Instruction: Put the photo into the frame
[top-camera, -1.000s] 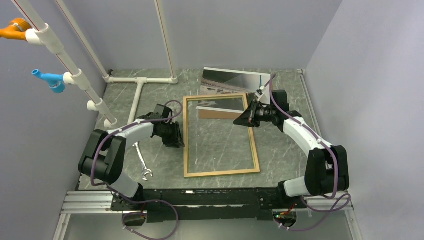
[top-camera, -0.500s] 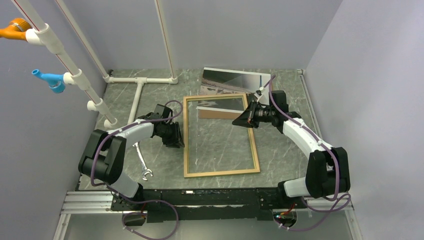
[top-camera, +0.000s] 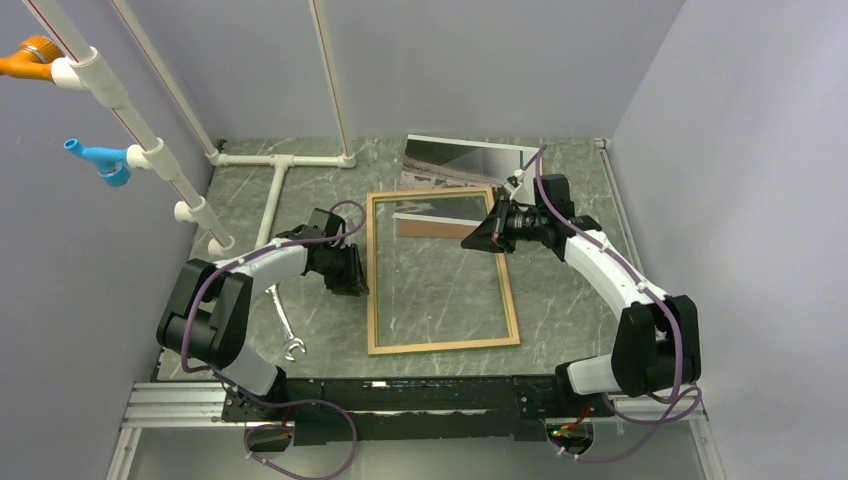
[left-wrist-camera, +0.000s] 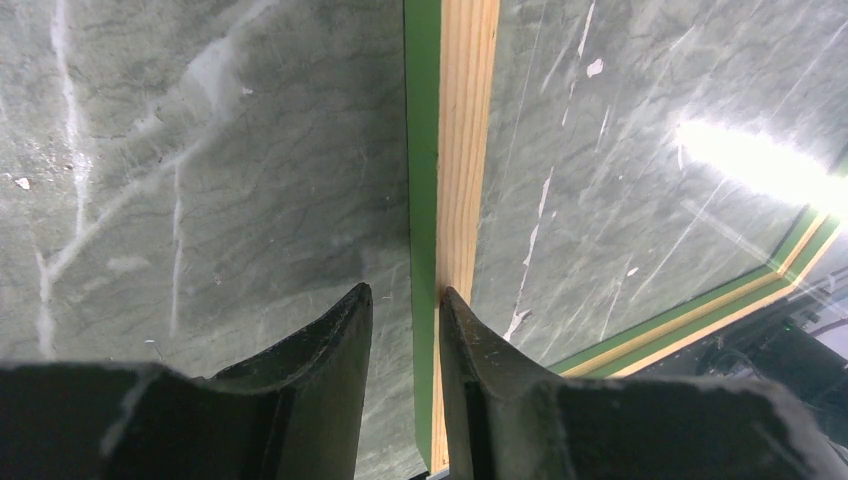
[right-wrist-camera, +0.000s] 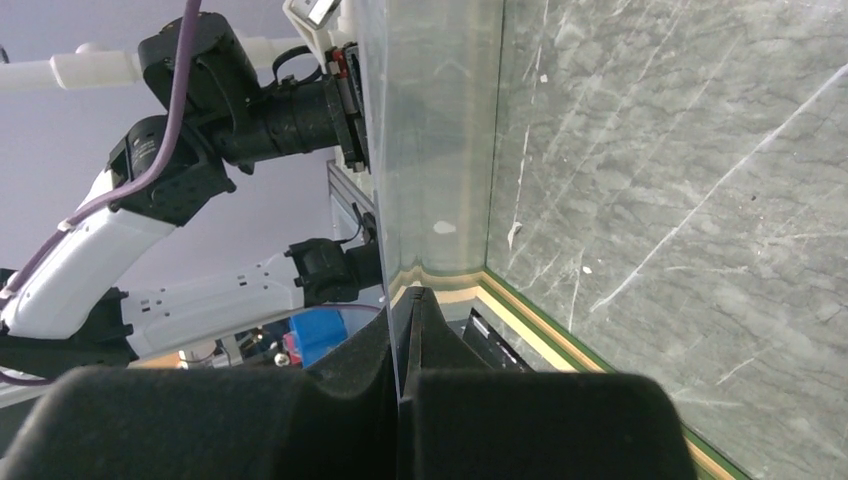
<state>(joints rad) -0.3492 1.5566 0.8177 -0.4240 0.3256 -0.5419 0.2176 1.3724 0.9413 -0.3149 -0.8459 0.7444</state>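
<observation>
Frame (top-camera: 445, 345) lies in the middle of the worktop (top-camera: 250, 210), tan face up, long rails running near to far. Green shows along its outer edge in the left wrist view.

Left gripper (left-wrist-camera: 405, 295) is at the frame's left rail, fingers partly spread. One finger is outside the green edge with a strip of shadowed worktop between. The other is over the tan wood.

Right gripper (right-wrist-camera: 405, 300) is over the far right part of the frame, pressed together on the edge of a thin clear pane (right-wrist-camera: 430, 150). The pane rises edge-on from the fingertips; a frame corner shows just beyond them.

Photo (top-camera: 470, 158) is at the far edge of the worktop, right of centre, partly under the frame's far rail. It is picture side up, blue stripe at its right end, and partly showing through the frame's opening.

Wrench (top-camera: 285, 335) lies near the left arm's base.
</observation>
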